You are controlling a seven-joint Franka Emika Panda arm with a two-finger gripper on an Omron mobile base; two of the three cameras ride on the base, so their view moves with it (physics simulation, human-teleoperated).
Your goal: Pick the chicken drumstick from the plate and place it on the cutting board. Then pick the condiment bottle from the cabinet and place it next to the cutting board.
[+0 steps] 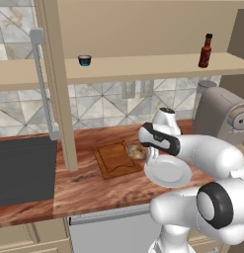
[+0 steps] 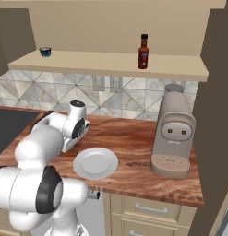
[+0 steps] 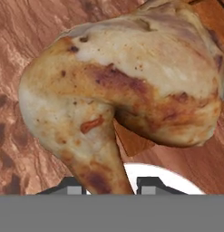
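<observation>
Gripper (image 3: 111, 186) narrow, clamped on chicken drumstick (image 3: 127, 86) bone end. Drumstick hangs between plate (image 1: 168, 172) and cutting board (image 1: 115, 158). Risk: heavy meat end pivots, slips, lands on worktop (image 1: 89, 190).

One drumstick (image 3: 131, 86), one plate (image 1: 168, 173), one board (image 1: 113, 159), one bottle (image 1: 206, 51), one cup (image 1: 84, 60)

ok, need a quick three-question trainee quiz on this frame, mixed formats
1. Where does the slim dark-red condiment bottle stand?
2. True or false: the round white plate is bare.
3. The fingers grip: A) the bottle; B) the golden-brown roasted chicken drumstick; C) the plate.

Key: 1, on the tan wooden cabinet shelf. 2, true. 3, B.
</observation>
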